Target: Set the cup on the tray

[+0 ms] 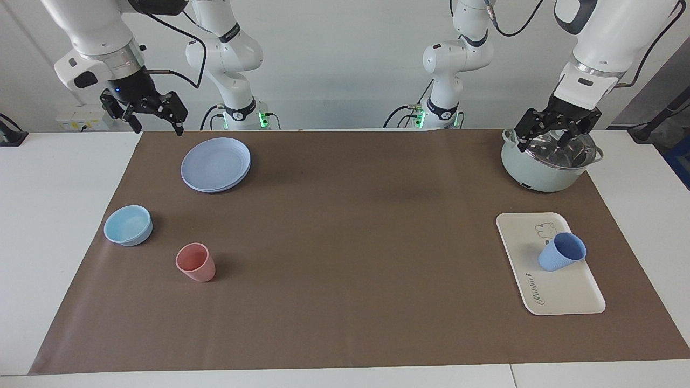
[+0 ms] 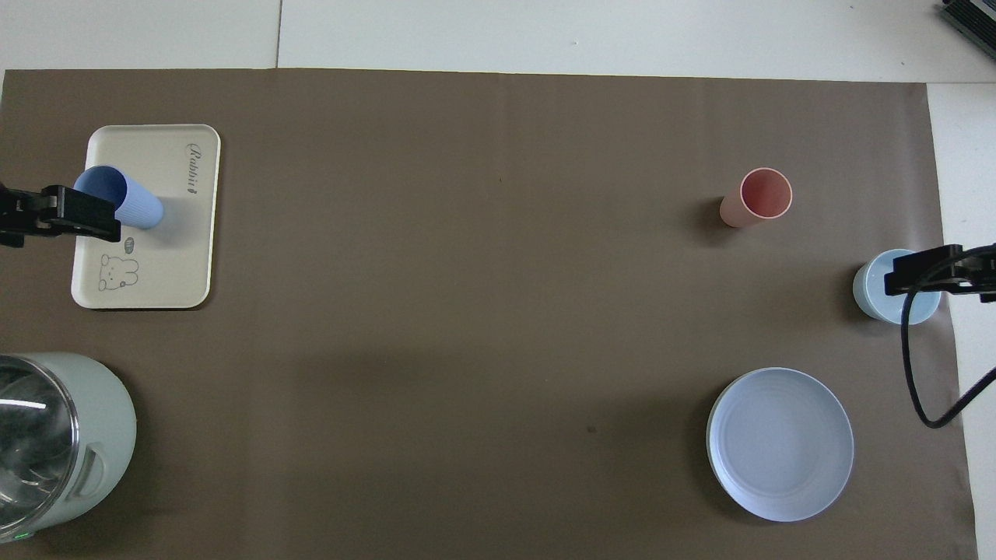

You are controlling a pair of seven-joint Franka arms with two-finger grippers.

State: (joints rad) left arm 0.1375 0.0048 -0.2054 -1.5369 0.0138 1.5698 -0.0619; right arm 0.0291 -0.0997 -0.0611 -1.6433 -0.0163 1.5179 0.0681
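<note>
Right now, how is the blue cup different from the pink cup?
The blue cup stands on the tray, at the left arm's end of the table; the pink cup stands on the brown mat, toward the right arm's end. One is periwinkle blue, the other pink. Both are small, upright, handleless tumblers of like size.

1. White table (image 1: pixel 64 258), topped by a brown mat (image 1: pixel 345 258).
2. On the mat, toward the left arm's end: tray (image 1: pixel 560 296), and a pot (image 1: pixel 539 172) nearer the robots.
3. Toward the right arm's end: plate (image 1: pixel 215 163), bowl (image 1: pixel 128 225), pink cup (image 1: pixel 195 262).
</note>
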